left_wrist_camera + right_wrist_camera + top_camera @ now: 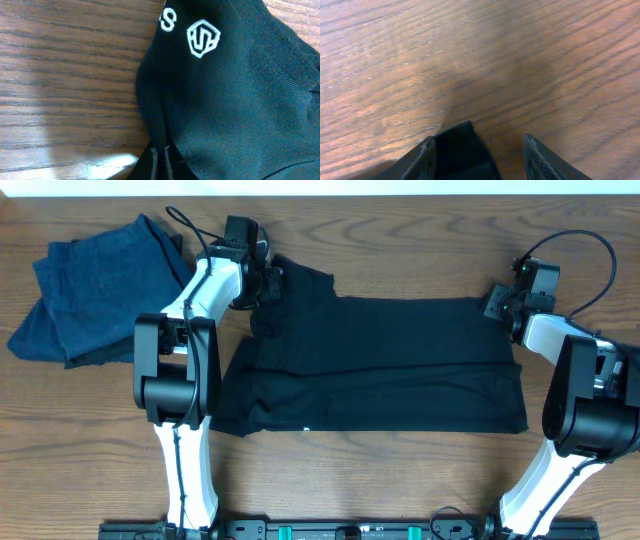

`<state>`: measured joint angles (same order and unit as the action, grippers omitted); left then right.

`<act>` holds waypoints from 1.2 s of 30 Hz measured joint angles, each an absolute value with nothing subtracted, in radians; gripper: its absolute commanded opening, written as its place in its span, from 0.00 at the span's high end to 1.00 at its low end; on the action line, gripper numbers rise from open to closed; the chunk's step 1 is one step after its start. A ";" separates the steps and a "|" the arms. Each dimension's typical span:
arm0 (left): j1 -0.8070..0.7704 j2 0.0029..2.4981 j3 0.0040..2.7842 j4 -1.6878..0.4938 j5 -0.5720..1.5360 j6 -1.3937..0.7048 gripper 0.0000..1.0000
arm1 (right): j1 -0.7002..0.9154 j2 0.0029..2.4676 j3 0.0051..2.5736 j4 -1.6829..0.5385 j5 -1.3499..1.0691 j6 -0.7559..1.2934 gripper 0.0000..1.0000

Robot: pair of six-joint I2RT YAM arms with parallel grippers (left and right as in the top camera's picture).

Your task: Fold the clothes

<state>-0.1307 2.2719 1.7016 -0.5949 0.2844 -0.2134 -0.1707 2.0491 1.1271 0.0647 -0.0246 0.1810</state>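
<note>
A black garment (380, 365) lies spread across the middle of the table, its upper part doubled over. My left gripper (264, 280) is at its upper left corner. In the left wrist view the fingers (161, 156) are shut on a pinch of the black fabric (225, 100), which bears a white shield logo (202, 38). My right gripper (500, 302) is at the garment's upper right corner. In the right wrist view its fingers (479, 146) are open, and a corner of black fabric (462, 152) lies between them beside the left finger.
A crumpled blue garment (95, 290) lies at the far left of the wooden table (400, 230), just left of my left arm. The arm bases stand at the front edge. Bare wood shows around the black garment.
</note>
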 measured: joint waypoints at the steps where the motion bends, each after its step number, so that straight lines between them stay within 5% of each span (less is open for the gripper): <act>1: -0.131 2.271 1.702 -0.595 0.284 -0.213 0.94 | -0.170 2.049 1.127 0.065 -0.030 0.181 0.49; 14: -0.131 2.269 1.702 -0.606 0.284 -0.213 0.94 | -0.138 2.053 1.128 0.076 -0.081 0.186 0.60; 20: -0.131 2.268 1.702 -0.606 0.285 -0.213 0.94 | -0.138 2.054 1.129 0.072 -0.073 0.194 0.78; 23: -0.131 2.268 1.702 -0.606 0.285 -0.213 0.94 | -0.138 2.055 1.129 0.067 -0.065 0.204 0.99; 36: -0.131 2.268 1.702 -0.606 0.284 -0.213 0.94 | -0.137 2.033 1.136 0.006 0.022 0.264 0.99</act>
<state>-0.1307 2.2684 1.7016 -0.6064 0.2844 -0.2134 -0.1368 2.0327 1.1358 0.0059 0.0219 0.2638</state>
